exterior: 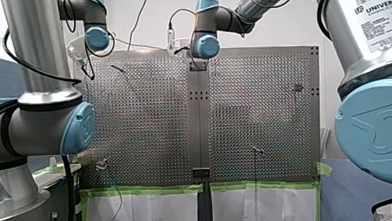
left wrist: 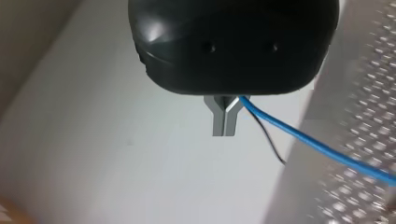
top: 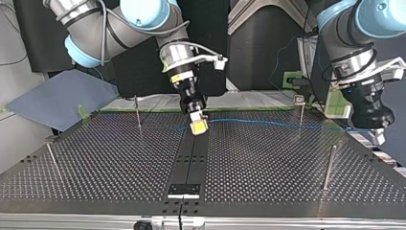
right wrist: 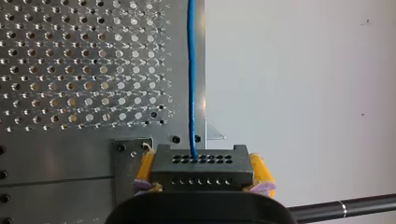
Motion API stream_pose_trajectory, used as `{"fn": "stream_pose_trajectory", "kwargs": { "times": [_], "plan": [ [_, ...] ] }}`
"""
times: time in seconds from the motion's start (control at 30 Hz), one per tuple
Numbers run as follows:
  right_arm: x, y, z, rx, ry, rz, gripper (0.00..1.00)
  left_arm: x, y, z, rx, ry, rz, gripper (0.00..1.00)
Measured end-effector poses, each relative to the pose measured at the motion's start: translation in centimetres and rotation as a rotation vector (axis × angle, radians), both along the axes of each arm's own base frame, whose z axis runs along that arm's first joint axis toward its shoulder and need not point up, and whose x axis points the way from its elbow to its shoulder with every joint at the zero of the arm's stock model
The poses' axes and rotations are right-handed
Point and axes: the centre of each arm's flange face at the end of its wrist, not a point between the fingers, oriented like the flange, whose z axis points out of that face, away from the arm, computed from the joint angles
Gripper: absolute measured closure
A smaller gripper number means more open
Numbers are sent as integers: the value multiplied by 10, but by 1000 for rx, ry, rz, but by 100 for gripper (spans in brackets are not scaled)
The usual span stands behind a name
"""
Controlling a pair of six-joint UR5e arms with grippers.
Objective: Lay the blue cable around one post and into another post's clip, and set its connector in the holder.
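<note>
My right gripper (right wrist: 202, 163) is shut on a black connector block (right wrist: 201, 171), held between its yellow pads (right wrist: 145, 169). The blue cable (right wrist: 191, 70) leaves the block and runs straight ahead beside the plate's edge. In the top view my right gripper (top: 198, 127) hangs over the table's middle strip. From it the blue cable (top: 268, 123) stretches across to my left gripper (top: 378, 133) at the view's right edge. My left gripper (left wrist: 225, 128) has its metal fingers shut, and the blue cable (left wrist: 322, 147) comes out at their base.
Thin posts stand on the perforated table (top: 268, 172): one at the far left (top: 137, 112), one with a clip top at the far right (top: 300, 109), one nearer right (top: 329, 167), one near left (top: 52, 160). A black bracket plate (top: 183, 190) sits at the near edge.
</note>
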Motion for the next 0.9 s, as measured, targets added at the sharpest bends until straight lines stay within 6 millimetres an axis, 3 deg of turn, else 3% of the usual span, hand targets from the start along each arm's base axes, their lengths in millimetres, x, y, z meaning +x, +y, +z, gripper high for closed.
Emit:
{"fn": "stream_pose_trajectory", "kwargs": {
  "times": [0.23, 0.53, 0.9],
  "plan": [
    [16, -4, -7, 13, 17, 7, 85, 20, 8, -13, 3, 37, -21, 100],
    [33, -16, -4, 13, 13, -2, 85, 49, 35, -22, 17, 73, -21, 100],
    [55, -30, -2, 13, 18, -7, 85, 66, 50, 6, 32, 29, -26, 100]
  ]
}}
